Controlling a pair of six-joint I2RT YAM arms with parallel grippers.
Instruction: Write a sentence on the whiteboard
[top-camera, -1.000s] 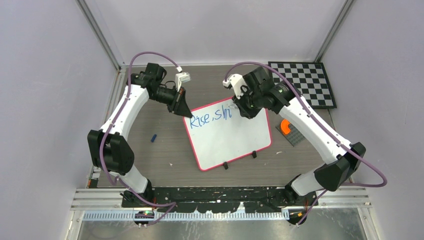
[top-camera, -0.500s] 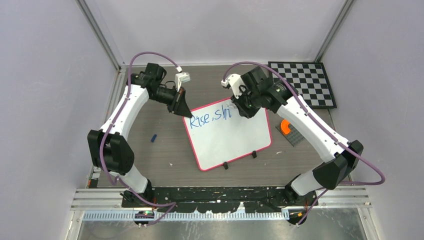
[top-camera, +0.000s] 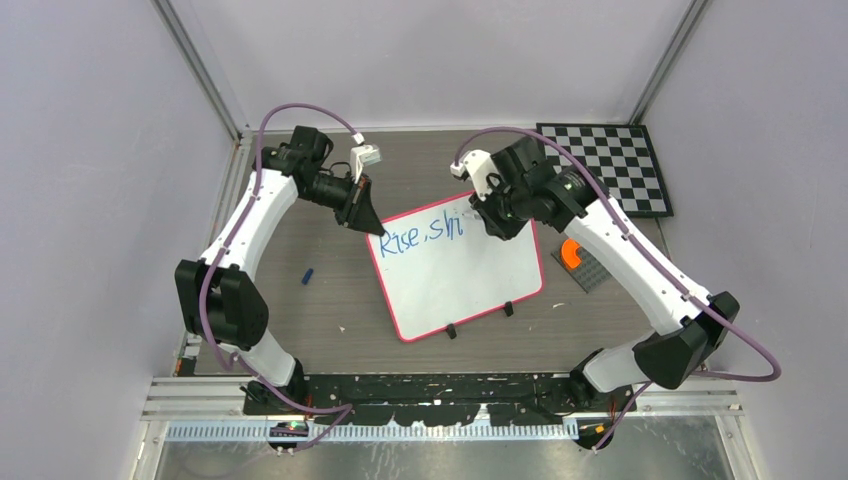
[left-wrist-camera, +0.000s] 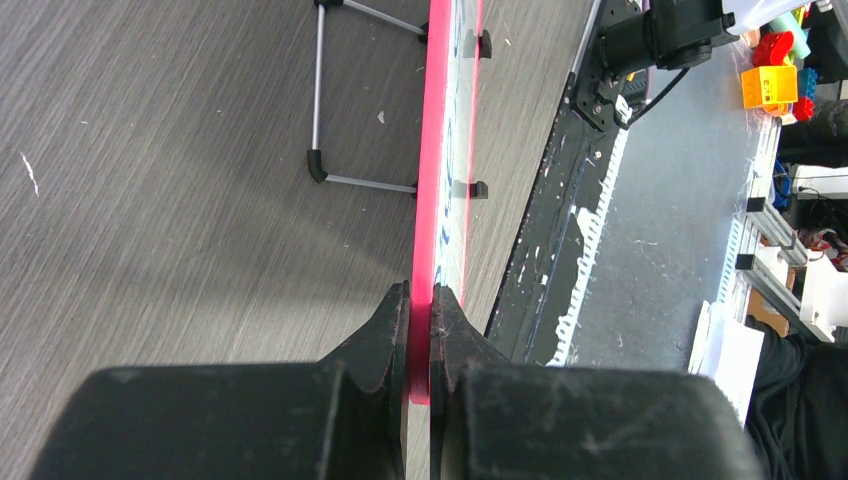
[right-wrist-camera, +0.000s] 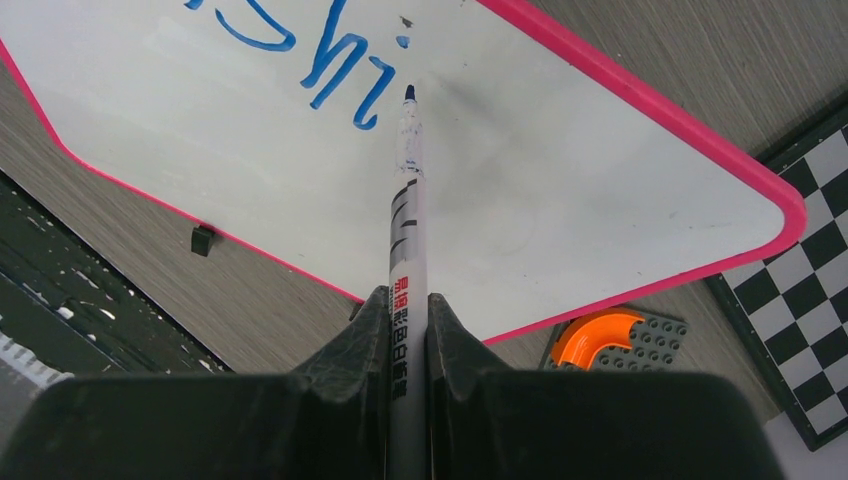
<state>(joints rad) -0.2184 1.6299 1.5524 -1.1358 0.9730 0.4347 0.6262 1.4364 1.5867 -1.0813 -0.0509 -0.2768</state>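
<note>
The whiteboard (top-camera: 460, 285), white with a pink rim, stands tilted on the table's middle. Blue writing on it reads "Rise, shi" (top-camera: 428, 233) along its far edge. My left gripper (top-camera: 375, 230) is shut on the board's far-left corner; in the left wrist view the pink rim (left-wrist-camera: 437, 150) runs between the jaws of that gripper (left-wrist-camera: 420, 293). My right gripper (top-camera: 487, 222) (right-wrist-camera: 408, 298) is shut on a white marker (right-wrist-camera: 408, 200). Its blue tip points at the whiteboard (right-wrist-camera: 560, 190) just past the last letter (right-wrist-camera: 365, 100). Whether the tip touches, I cannot tell.
A checkerboard (top-camera: 610, 165) lies at the far right. An orange curved piece (top-camera: 572, 253) sits on a grey studded plate right of the board. A small blue cap (top-camera: 308, 275) lies left of the board. Metal stand legs (left-wrist-camera: 330, 180) prop the board from behind.
My right gripper with the marker has shifted a little to the right along the board's far edge. The writing looks the same. The left gripper has not moved.
</note>
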